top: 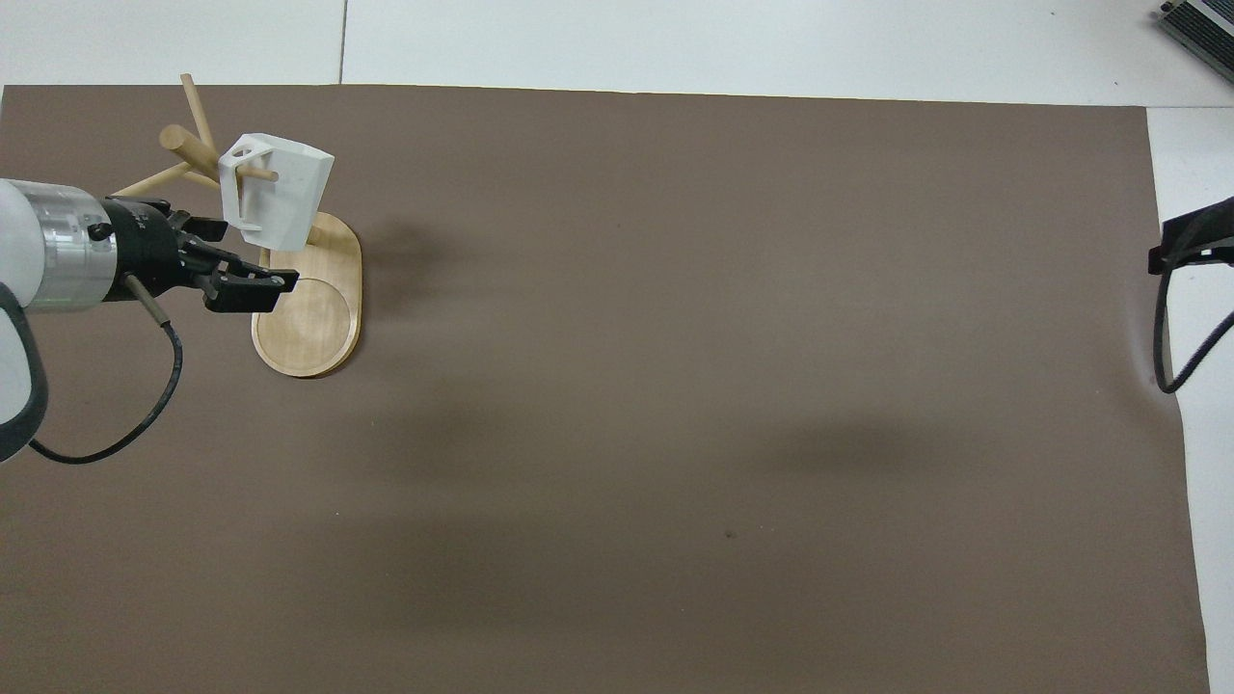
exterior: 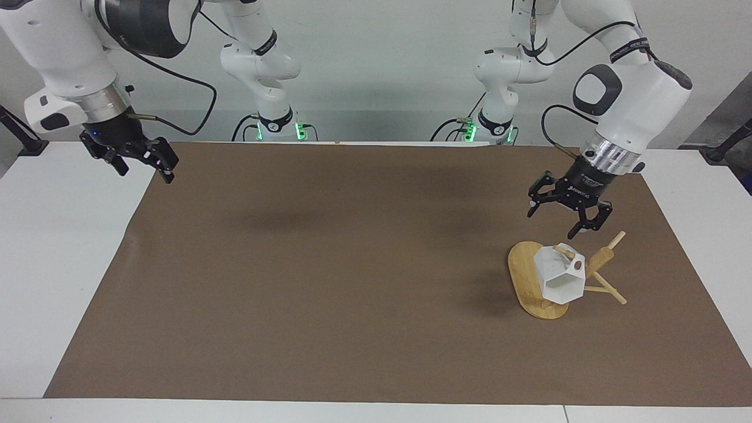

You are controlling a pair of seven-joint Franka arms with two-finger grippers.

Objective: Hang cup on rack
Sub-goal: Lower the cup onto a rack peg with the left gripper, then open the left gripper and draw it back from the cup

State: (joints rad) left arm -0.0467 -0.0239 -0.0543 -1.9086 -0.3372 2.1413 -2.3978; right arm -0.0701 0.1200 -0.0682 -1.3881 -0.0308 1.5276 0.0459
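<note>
Surface (exterior: 352, 364): brown mat, rack (exterior: 531, 282) at left arm's end. Right arm waits; right claw (exterior: 136, 157) raised over mat corner at right arm's end, fingers spread, empty. Left claw (exterior: 568, 210) over rack, fingers spread, released, clear of cup. Cup (exterior: 559, 275) hangs on peg through handle hole, off surface. Cup tilted: long axis slanted, mouth points downward and away from robots. Judged: hanging done; only retreat left.

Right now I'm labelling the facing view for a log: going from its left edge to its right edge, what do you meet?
Right gripper, raised over the brown mat's edge → bare brown mat → the rack with the cup hanging on a peg, the open left gripper just above them.
</note>
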